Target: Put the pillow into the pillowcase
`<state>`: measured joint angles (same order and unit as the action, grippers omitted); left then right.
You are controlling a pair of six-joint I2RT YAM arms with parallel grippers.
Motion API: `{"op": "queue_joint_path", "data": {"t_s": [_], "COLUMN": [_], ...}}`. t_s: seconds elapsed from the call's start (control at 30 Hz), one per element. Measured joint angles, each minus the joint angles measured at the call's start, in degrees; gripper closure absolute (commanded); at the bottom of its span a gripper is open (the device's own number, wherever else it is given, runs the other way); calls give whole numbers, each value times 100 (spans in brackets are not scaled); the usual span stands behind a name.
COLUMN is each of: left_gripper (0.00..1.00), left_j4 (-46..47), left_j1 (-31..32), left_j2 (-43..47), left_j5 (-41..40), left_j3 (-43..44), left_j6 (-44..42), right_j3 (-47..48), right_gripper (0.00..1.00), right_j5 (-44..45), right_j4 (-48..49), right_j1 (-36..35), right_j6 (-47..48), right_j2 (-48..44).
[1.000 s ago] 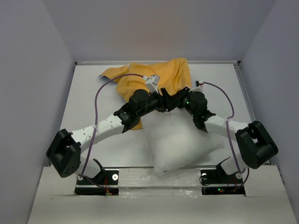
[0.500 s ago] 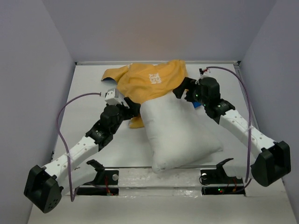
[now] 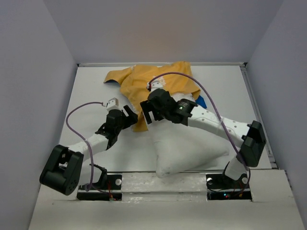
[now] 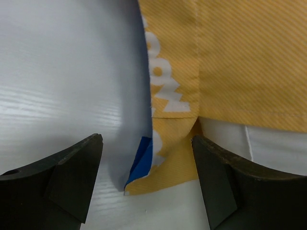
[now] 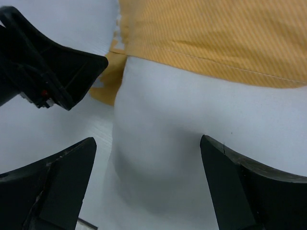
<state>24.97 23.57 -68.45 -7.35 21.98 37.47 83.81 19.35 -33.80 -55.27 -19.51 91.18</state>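
At mid-desk (image 3: 86, 96), pillowcase (image 3: 144, 84) covered only the pillow (image 3: 184, 143) at its far edge, most left outside; left fingers (image 4: 62, 175) and right fingers (image 5: 57, 184) gaped wide, empty

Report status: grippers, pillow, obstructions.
Left gripper open at pillowcase corner. Right gripper open over pillow. Pillow mostly outside, far end under hem. Nothing blocking.

On the table (image 3: 91, 96), the pillow (image 3: 189, 143) lies near and centre-right, its far end covered by the near hem of the pillowcase (image 3: 139, 81) spread behind it. The left gripper (image 3: 129, 115) sits at the pillowcase's near-left corner. Just right of it, the right gripper (image 3: 149, 112) hangs above the pillow's far-left edge.
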Motion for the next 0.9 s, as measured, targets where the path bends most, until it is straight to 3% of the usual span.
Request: {"op": "queue_joint_path", "data": {"t_s": [0.13, 0.2, 0.23, 0.27, 0.33, 0.37, 0.4, 0.43, 0.47, 0.63, 0.77, 0.8, 0.83, 0.9], "left_gripper": [24, 45, 64, 74, 90, 100, 100, 100, 100, 100, 100, 90, 50, 19], "left_j4": [474, 756, 894, 1010, 1204, 1338, 1390, 1445, 1491, 1777, 1768, 1720, 1659, 1464], "left_j1": [-35, -44, -44, -44, -44, -44, -44, -44, -44, -44, 44, 79, 92, 138], "left_j2": [-621, -863, -986, -1084, -1259, -1384, -1434, -1491, -1513, -1416, -844, -605, -431, -17], "left_j5": [503, 739, 859, 955, 1126, 1235, 1300, 1375, 1438, 1786, 2046, 2031, 1969, 1753], "left_j3": [251, 310, 334, 354, 374, 374, 374, 374, 374, 354, 188, 146, 136, 142], "left_j6": [-81, -111, -116, -138, -109, -125, -107, -94, -92, -33, 2, -7, -20, -103], "right_j3": [688, 905, 999, 1117, 1381, 1460, 1593, 1711, 1779, 1434, -44, -378, -638, -796], "right_gripper": [2, 1, 1, 2, 22, 44, 44, 84, 98, 100, 100, 100, 100, 100], "right_j5": [651, 951, 1036, 1134, 1360, 1453, 1602, 1735, 1810, 1460, 1088, 1040, 1005, 1001], "right_j4": [-566, -793, -876, -962, -1080, -1104, -1126, -1126, -1095, -367, 1121, 1381, 1558, 1657], "right_j1": [-111, -109, -111, -114, -136, -142, -146, -142, -114, 229, 566, 638, 702, 776], "right_j6": [24, 22, 24, 20, 22, 24, 13, -26, -59, -282, -494, -490, -479, -442], "right_j2": [1088, 1528, 1683, 1856, 2153, 2236, 2367, 2492, 2579, 2369, 1141, 752, 393, -4]}}
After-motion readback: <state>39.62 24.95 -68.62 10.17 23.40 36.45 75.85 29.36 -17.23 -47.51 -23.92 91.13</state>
